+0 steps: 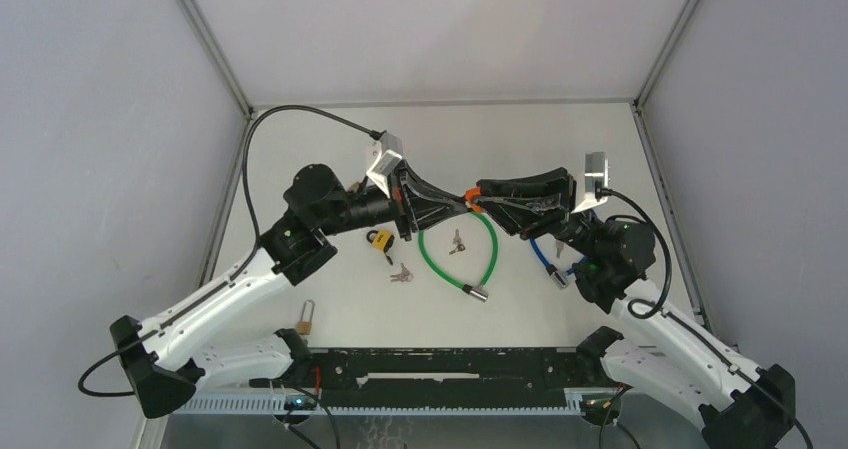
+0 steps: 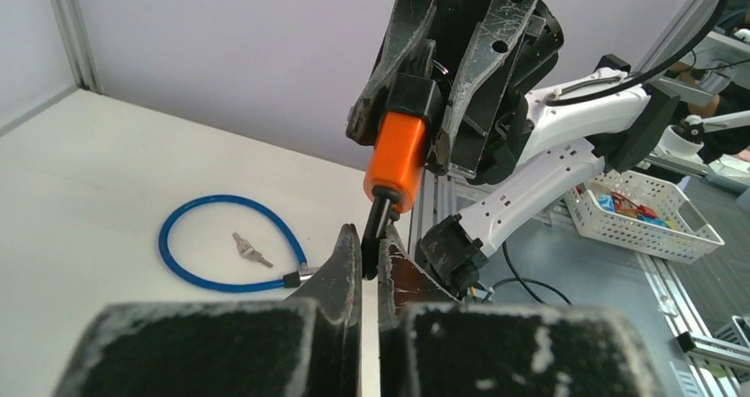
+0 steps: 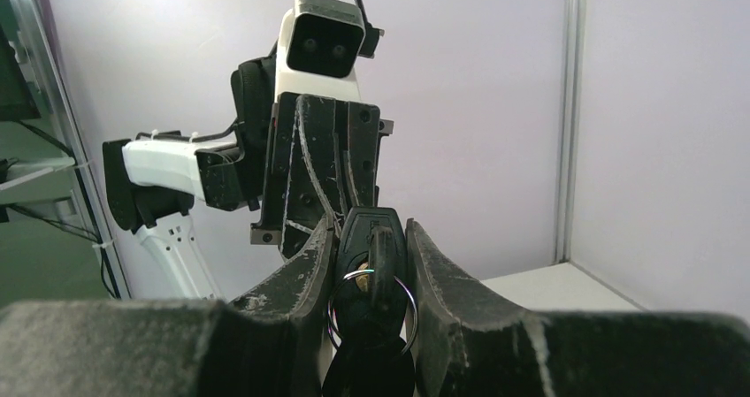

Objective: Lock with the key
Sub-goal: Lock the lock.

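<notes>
from the top, the boxy orange lock (image 1: 472,205) hangs over the smooth white table (image 1: 350,309), between the left gripper (image 1: 462,202) and right gripper (image 1: 484,199). the left wrist view shows the left gripper pinching the lock's thin black tip. the right wrist view shows the right gripper squeezing the lock's black end, with the flat black key (image 3: 372,229) with a shiny ring (image 3: 354,274) in it.
</notes>
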`<state>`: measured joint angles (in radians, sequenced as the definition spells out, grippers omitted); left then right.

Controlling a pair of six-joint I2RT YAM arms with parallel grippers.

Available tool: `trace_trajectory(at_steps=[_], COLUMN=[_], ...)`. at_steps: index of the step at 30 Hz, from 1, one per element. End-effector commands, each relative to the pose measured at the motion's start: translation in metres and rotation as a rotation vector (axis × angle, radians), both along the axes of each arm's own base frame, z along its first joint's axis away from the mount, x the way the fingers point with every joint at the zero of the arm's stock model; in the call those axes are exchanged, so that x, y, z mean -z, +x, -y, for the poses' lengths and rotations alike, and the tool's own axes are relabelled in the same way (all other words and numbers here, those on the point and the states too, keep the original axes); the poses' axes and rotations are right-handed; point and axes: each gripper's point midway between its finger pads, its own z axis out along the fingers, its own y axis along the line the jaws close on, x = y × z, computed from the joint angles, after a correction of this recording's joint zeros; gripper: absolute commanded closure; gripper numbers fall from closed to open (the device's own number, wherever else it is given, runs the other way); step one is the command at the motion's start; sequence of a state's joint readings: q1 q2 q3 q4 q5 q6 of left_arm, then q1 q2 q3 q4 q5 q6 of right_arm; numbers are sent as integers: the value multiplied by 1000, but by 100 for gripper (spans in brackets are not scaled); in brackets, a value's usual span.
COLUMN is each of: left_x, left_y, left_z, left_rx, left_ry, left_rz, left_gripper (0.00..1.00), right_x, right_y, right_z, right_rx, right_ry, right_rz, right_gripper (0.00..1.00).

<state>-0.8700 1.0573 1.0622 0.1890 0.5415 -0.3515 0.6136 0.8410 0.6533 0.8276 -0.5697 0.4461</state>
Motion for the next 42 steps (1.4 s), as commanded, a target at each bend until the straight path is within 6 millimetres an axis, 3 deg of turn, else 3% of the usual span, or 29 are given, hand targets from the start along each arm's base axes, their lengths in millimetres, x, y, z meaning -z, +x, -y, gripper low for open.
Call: trace_trajectory(at_steps=[1,7,10,14,18,22,27,32,40,42], left_x=[-118,-97,-100,-92,-96,-87,-76,-98,-123,-131], left_y=[-54,-35,-30,-29,-27,-26,-33,-37,-53,-54], left_z=[-21,-27,-30,-29,-31,-30,-18,-8,9,11], left_rx=[167,73,38,51,32,39,75,99,176,186], left_ry=[-258,-112,-98,-57,-62,-7,-11,-94,-203,-203], left_rz=[226,284,317,301,329,311,300,291,281,281], left_gripper=[100,100,100,100,100,100,100,100,100,100], right_x=[99,95,94,85,89,87,78,91,87,94], right_y=[12,10,9,7,9,8,13,22,29,31], right_z=[-29,-22,-21,-21,-21,-21,-28,-33,-37,-37], right_rx=[-91,-68,-69,-68,-61,-64,-81,-75,-72,-69], right_ry=[-226,-234,-231,-229,-244,-240,-203,-216,-173,-175], right_rz=[-243,-221,-215,-193,-198,-187,-168,-187,-180,-197], right_gripper=[100,100,100,100,100,100,100,100,100,100])
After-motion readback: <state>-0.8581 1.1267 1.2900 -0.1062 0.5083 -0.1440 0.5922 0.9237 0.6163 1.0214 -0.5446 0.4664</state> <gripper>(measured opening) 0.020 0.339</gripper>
